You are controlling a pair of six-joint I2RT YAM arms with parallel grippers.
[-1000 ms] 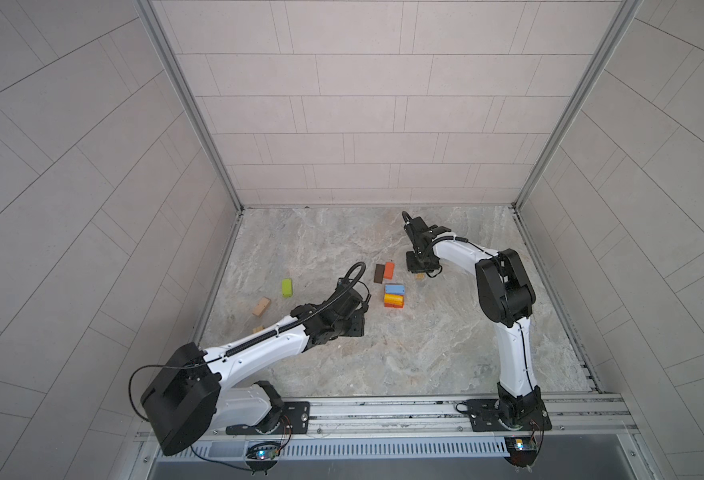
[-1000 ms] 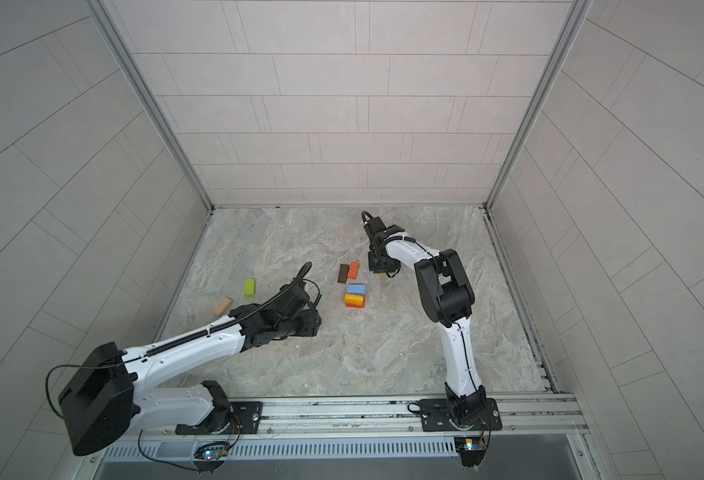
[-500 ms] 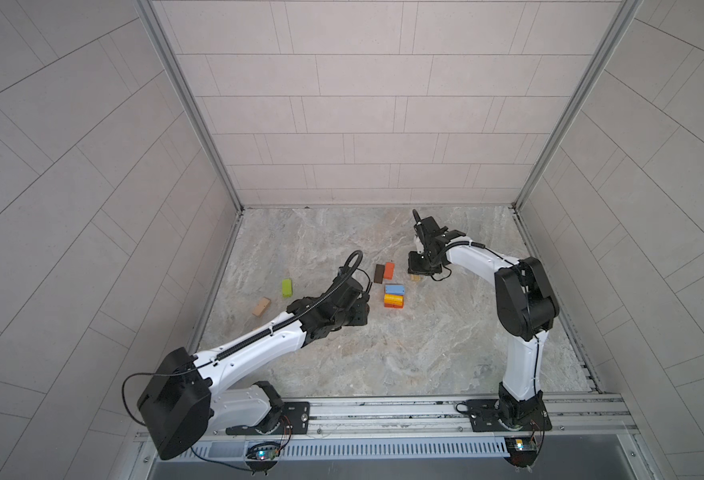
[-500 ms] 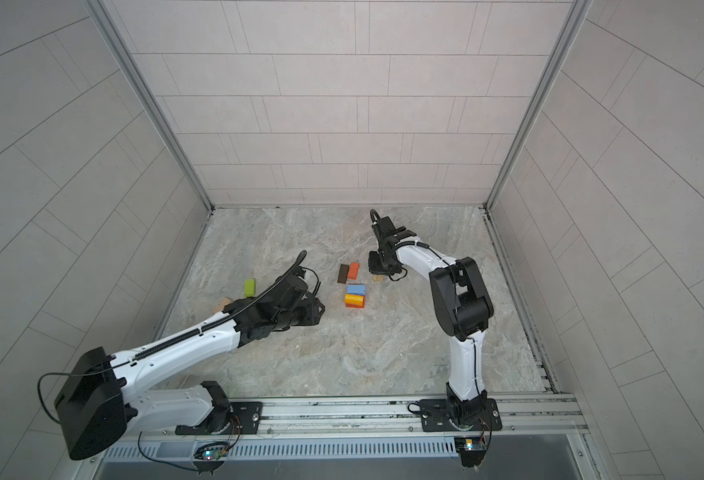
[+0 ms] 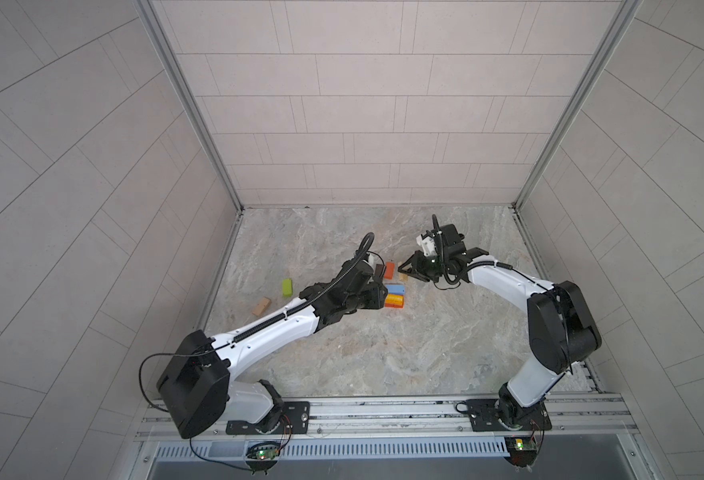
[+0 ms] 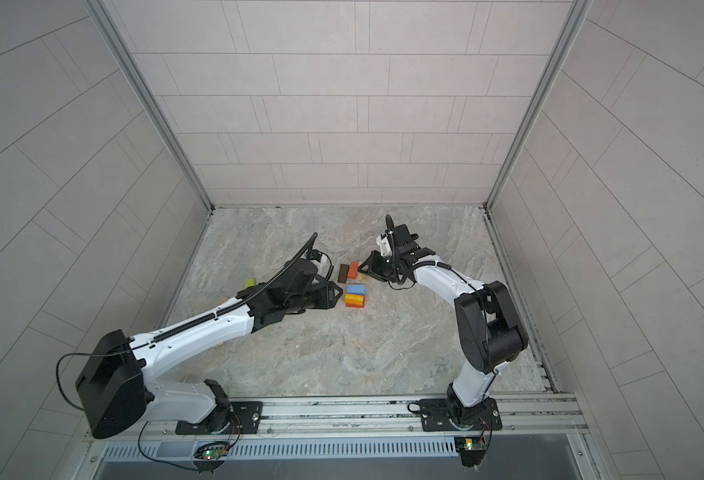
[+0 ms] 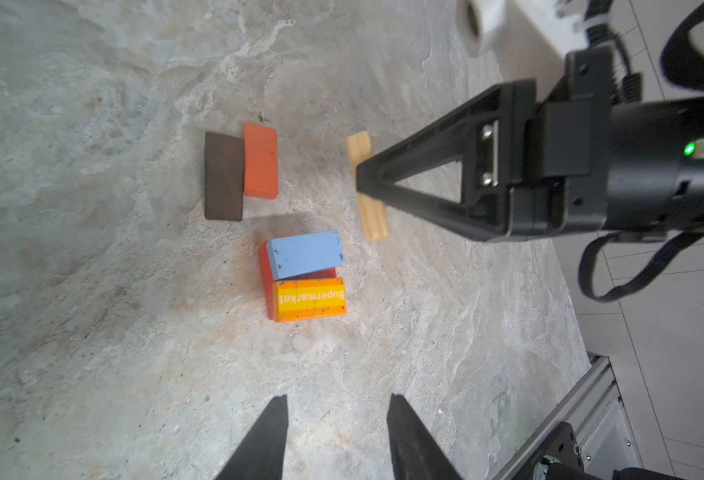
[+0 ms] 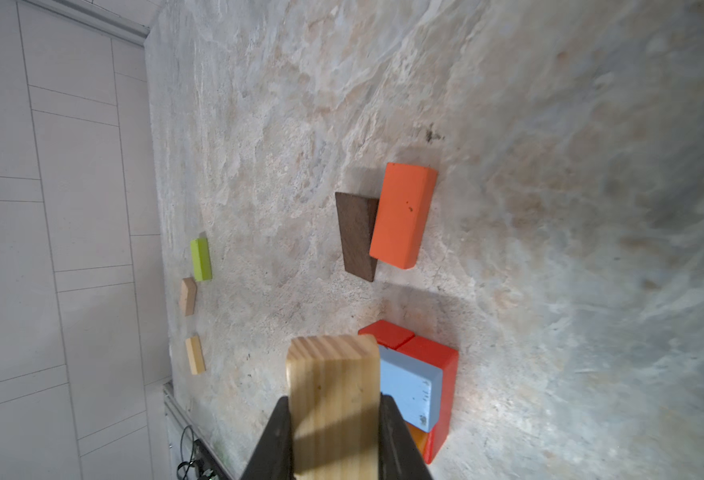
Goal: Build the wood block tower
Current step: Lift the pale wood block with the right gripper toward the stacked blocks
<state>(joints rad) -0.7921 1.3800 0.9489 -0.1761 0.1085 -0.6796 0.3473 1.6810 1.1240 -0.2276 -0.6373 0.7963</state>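
Observation:
The tower (image 5: 394,296) (image 6: 356,296) is a low stack: red wood blocks at the base, with a light blue block (image 7: 304,253) and an orange-yellow block (image 7: 309,300) lying side by side on top. My right gripper (image 8: 335,415) (image 5: 404,271) is shut on a natural tan block (image 8: 333,386) (image 7: 367,187), held above the floor just beyond the tower. My left gripper (image 7: 337,409) (image 6: 335,293) is open and empty, its tips a short way from the tower's left side. A dark brown block (image 7: 223,176) and an orange block (image 7: 261,160) lie touching behind the tower.
A green block (image 5: 287,286) (image 8: 200,259), a tan block (image 5: 261,305) (image 8: 188,296) and a pale tan block (image 8: 195,354) lie near the left wall. Tiled walls enclose the stone floor on three sides. A metal rail (image 5: 383,411) runs along the front edge.
My left gripper has moved right toward the tower and its jaws have narrowed somewhat. My right arm has swung its elbow out to the right, still holding the tan block by the tower.

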